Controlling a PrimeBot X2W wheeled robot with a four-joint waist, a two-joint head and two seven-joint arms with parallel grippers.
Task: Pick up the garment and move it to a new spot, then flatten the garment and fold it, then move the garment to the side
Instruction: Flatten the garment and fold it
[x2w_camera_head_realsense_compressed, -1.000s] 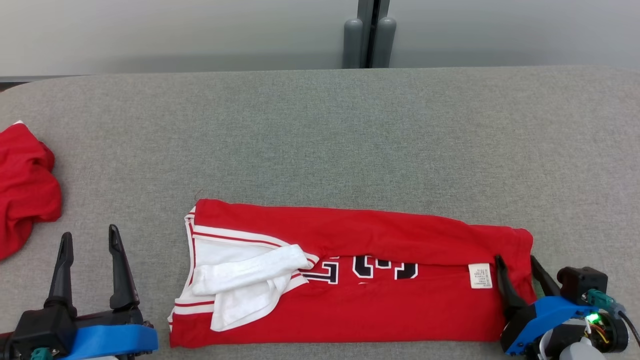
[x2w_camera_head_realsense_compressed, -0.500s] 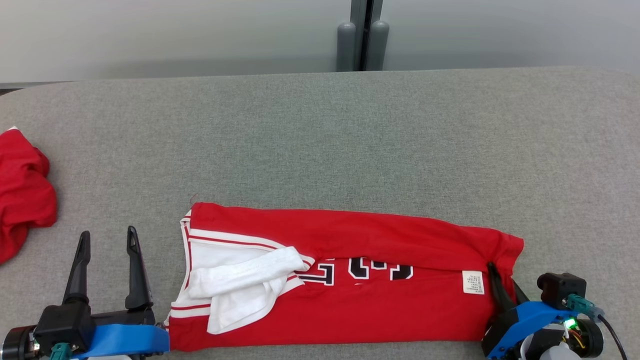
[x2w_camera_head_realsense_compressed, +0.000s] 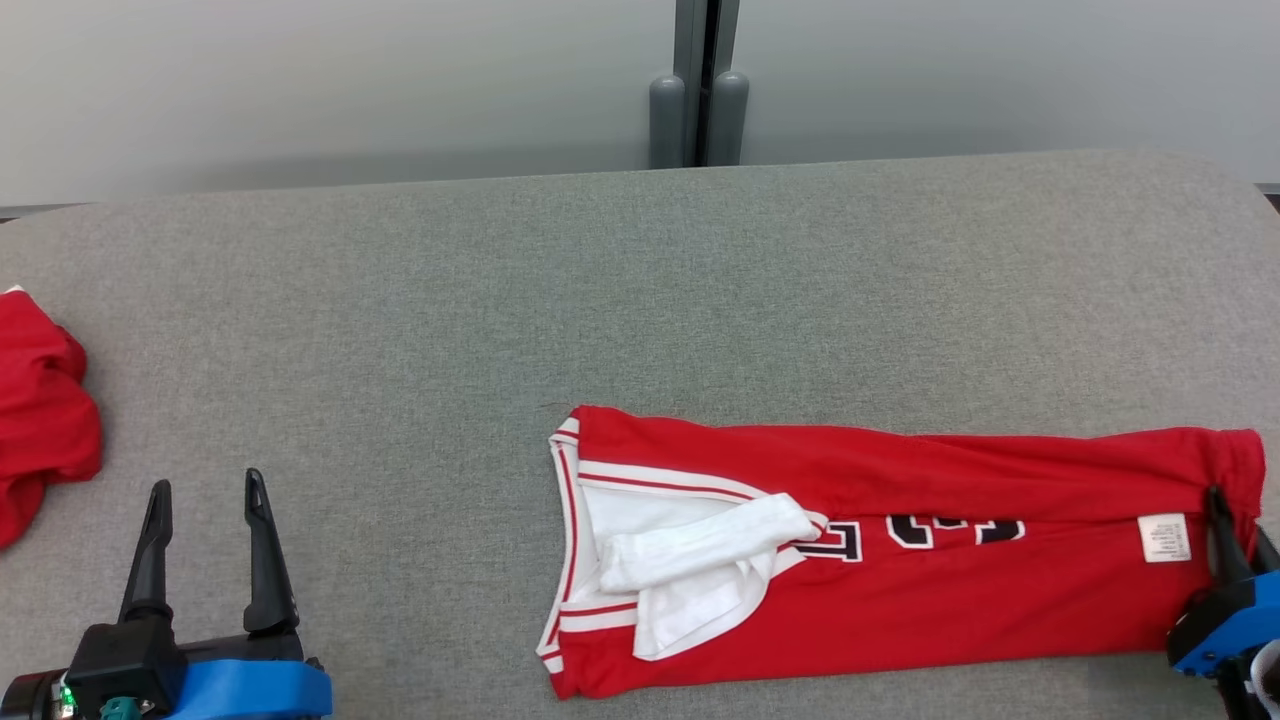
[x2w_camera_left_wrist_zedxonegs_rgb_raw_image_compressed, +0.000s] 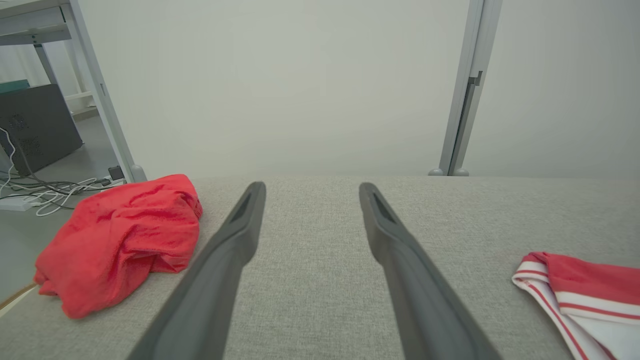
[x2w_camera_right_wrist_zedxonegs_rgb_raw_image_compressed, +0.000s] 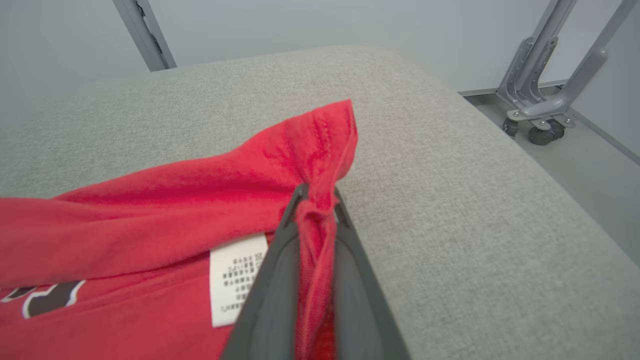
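Observation:
The garment (x2w_camera_head_realsense_compressed: 900, 600) is a red jersey with white trim and black lettering, folded into a long strip on the grey table (x2w_camera_head_realsense_compressed: 640, 300). My right gripper (x2w_camera_head_realsense_compressed: 1235, 520) is at the strip's right end, shut on a bunched red hem beside the white care label (x2w_camera_head_realsense_compressed: 1164, 538). The right wrist view shows the red garment (x2w_camera_right_wrist_zedxonegs_rgb_raw_image_compressed: 175, 200) pinched between the right gripper (x2w_camera_right_wrist_zedxonegs_rgb_raw_image_compressed: 320, 192) fingers. My left gripper (x2w_camera_head_realsense_compressed: 206, 482) stands open at the lower left, well apart from the garment's white collar end (x2w_camera_left_wrist_zedxonegs_rgb_raw_image_compressed: 585, 295). Nothing lies between the left gripper (x2w_camera_left_wrist_zedxonegs_rgb_raw_image_compressed: 311, 187) fingers.
A second crumpled red cloth (x2w_camera_head_realsense_compressed: 40, 410) lies at the table's left edge (x2w_camera_left_wrist_zedxonegs_rgb_raw_image_compressed: 120, 240). The table's rounded right edge (x2w_camera_right_wrist_zedxonegs_rgb_raw_image_compressed: 500, 130) drops to the floor, where a wheeled metal frame (x2w_camera_right_wrist_zedxonegs_rgb_raw_image_compressed: 540, 115) stands. A grey post (x2w_camera_head_realsense_compressed: 700, 100) rises behind the table.
The right gripper closed on the garment's right end and dragged the whole strip to the right along the table. The head camera also shifted. The left gripper stayed open.

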